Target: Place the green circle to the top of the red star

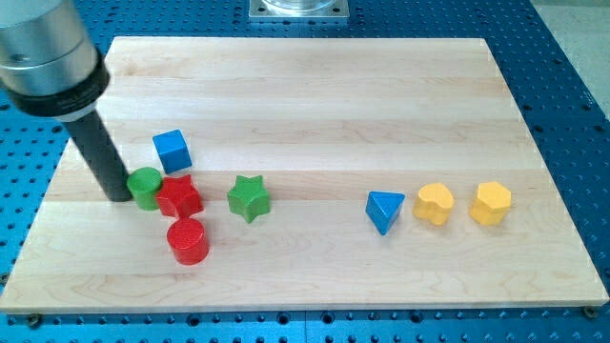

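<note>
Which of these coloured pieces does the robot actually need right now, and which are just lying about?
Needed: green circle, red star touching it on the view's right, and my tip against the circle's left.

Lying about: blue cube, red cylinder, green star, blue triangle, two yellow blocks.

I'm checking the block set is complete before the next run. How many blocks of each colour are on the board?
Green: 2, the green circle and green star
Red: 2, the red star and red cylinder
Blue: 2, the blue cube and blue triangle
Yellow: 2, at and
Total: 8
</note>
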